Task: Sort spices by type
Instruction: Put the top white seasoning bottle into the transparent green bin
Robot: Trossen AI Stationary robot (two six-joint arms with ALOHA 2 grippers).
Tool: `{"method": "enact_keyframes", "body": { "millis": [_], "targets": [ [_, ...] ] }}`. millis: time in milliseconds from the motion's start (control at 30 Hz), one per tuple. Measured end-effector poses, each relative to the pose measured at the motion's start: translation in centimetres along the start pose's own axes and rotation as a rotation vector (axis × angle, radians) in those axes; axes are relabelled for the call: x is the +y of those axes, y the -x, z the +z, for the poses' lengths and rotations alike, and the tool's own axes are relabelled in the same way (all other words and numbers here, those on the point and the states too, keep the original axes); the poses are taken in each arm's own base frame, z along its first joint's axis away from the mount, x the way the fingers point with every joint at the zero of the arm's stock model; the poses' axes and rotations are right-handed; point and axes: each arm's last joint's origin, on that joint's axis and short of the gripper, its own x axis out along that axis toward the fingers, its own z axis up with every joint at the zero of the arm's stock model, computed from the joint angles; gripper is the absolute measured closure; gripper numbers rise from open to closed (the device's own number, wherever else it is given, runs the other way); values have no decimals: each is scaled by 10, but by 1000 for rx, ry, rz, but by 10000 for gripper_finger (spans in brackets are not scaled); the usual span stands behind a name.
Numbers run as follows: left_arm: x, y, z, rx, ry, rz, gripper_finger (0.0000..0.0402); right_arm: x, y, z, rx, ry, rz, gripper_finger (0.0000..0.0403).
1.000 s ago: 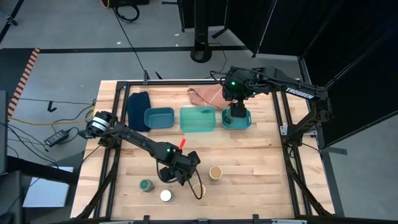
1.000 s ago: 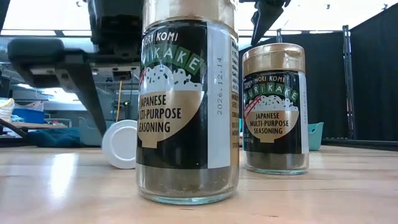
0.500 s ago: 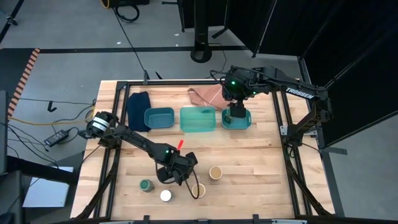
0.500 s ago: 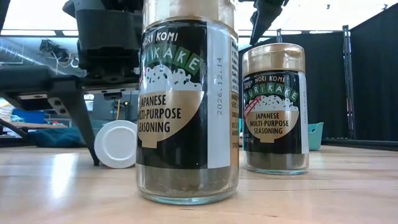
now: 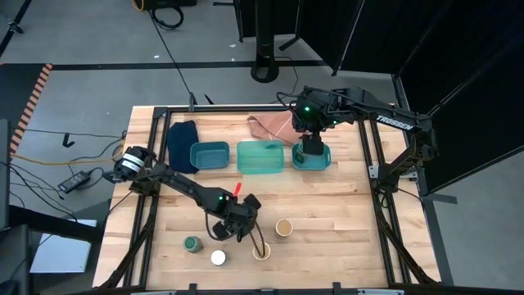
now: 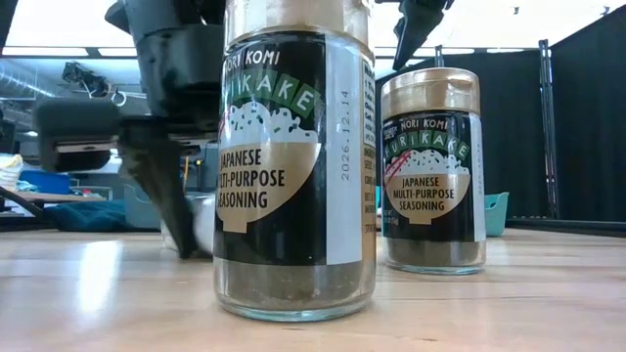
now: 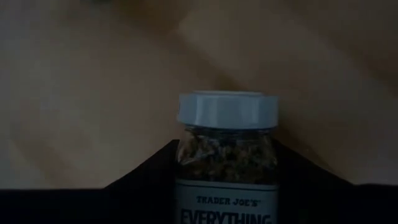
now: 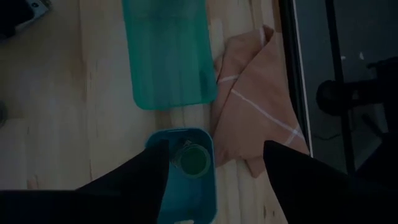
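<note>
A white-lidded spice jar [image 7: 225,143] lies on its side on the table, and my left gripper [image 5: 232,227] is shut on it. A second white lid [image 5: 218,257] and a green lid [image 5: 192,243] stand near the front edge. Two tan-lidded jars [image 5: 261,250] [image 5: 284,227] stand upright right of my left gripper. My right gripper [image 5: 309,152] hangs open over the right teal tray [image 8: 158,205], in which a green-lidded jar [image 8: 193,160] stands. My left gripper pinches the white-lidded jar's glass body [image 7: 186,163], just below the lid, between its two fingers. The fingers come from above and lie across the jar. The jar lies on its side on the table with its label up.
Three teal trays [image 5: 210,155] [image 5: 260,157] [image 5: 321,161] line the far side. A navy cloth [image 5: 182,146] lies at their left and a pink cloth [image 5: 270,125] behind them. In the low view the tan-lidded jars [image 6: 293,156] [image 6: 432,171] hide much of the table.
My left gripper has come down over the lying white-lidded jar and shut on its body. The jar stays on the table. My right gripper has kept still over the right tray.
</note>
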Motion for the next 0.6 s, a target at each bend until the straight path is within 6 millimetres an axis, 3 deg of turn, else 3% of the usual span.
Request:
{"method": "enact_keyframes", "body": {
  "millis": [300, 600],
  "targets": [
    [23, 14, -7, -16, 440, 150, 219, -1, 0, 3, -33, 0, -8, 150],
    [41, 39, -17, -17, 625, 361, 219, -1, 0, 3, -30, 7, -18, 151]
  ]
}}
